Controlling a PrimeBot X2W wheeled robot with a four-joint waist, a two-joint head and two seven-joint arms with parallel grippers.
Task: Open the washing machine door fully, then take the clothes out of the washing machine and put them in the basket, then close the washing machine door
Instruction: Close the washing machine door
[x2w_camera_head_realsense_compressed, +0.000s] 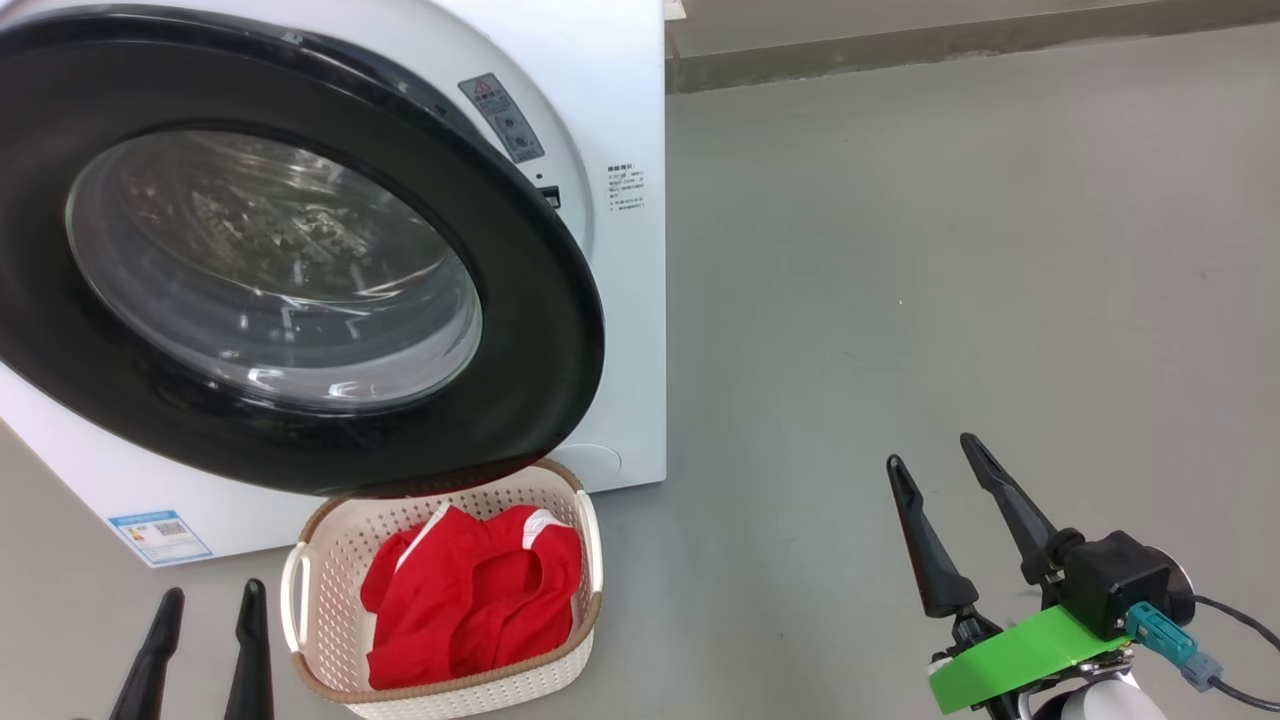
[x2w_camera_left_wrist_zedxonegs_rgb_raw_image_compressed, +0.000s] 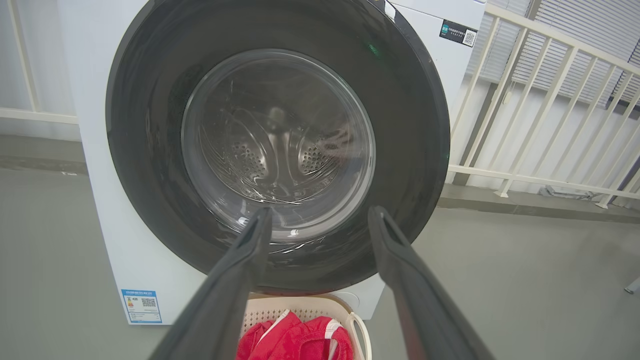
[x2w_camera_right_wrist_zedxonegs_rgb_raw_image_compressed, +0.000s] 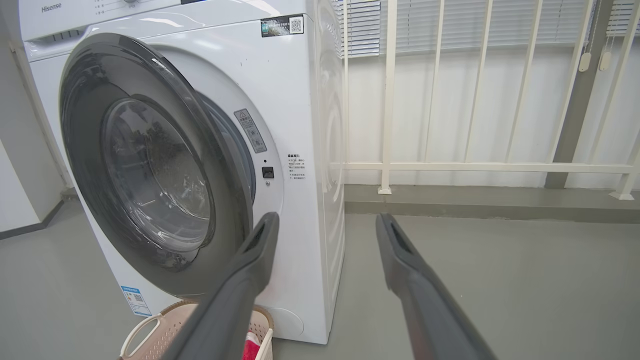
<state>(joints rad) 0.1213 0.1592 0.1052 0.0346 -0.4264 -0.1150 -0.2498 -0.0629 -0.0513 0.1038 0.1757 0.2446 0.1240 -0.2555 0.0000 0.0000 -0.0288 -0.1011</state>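
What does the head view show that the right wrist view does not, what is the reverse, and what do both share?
Head view, not right wrist view: the open left pincer, the green bracket at the base of the right pincer, and the clothes seen whole in the basket. Right wrist view, not head view: the white railing, the blinds and the brand name atop the washing machine. Both: the washing machine, the washing machine door ajar, the basket, some red cloth and the open right pincer.
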